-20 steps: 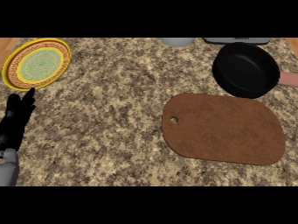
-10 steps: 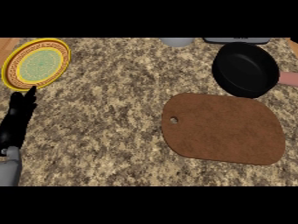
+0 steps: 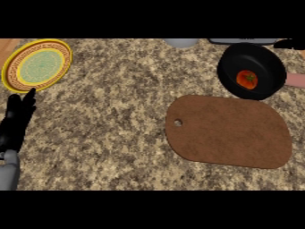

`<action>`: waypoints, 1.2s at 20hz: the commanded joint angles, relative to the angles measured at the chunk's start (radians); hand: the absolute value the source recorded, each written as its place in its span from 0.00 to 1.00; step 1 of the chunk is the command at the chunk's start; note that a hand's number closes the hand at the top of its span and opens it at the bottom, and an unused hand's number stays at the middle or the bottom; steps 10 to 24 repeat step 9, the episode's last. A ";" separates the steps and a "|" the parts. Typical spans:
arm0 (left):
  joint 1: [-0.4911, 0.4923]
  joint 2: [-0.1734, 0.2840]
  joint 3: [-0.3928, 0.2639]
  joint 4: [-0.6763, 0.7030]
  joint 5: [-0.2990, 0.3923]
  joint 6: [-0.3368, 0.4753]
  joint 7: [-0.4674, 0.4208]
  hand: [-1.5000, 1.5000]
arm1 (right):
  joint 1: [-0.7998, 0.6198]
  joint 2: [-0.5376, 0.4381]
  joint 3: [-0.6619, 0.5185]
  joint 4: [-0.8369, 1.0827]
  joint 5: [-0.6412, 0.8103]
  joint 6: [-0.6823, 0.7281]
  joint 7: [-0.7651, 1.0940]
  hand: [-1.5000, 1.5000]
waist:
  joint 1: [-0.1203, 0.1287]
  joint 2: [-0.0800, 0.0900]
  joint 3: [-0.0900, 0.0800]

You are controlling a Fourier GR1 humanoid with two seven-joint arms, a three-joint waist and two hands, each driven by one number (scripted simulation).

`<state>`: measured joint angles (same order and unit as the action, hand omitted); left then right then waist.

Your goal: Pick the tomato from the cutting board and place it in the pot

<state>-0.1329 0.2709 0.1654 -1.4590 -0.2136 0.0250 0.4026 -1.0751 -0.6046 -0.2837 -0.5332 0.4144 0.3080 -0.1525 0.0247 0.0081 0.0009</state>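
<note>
The tomato (image 3: 247, 78) lies inside the pot (image 3: 252, 70), nearer my right hand (image 3: 301, 43), whose fingers I cannot tell; my left hand (image 3: 13, 126) rests open, empty.

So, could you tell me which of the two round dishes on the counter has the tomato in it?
The black pot at the far right holds the tomato; the yellow plate at the far left holds nothing.
</note>
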 commanded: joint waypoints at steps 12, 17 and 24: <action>-0.009 -0.020 -0.007 0.024 -0.016 0.016 -0.028 0.50 | -0.009 -0.160 -0.258 0.176 -0.176 -0.104 -0.080 0.00 | 0.005 0.007 0.001; -0.009 -0.020 -0.007 0.024 -0.016 0.016 -0.028 0.50 | -0.009 -0.160 -0.258 0.176 -0.176 -0.104 -0.080 0.00 | 0.005 0.007 0.001; -0.009 -0.020 -0.007 0.024 -0.016 0.016 -0.028 0.50 | -0.009 -0.160 -0.258 0.176 -0.176 -0.104 -0.080 0.00 | 0.005 0.007 0.001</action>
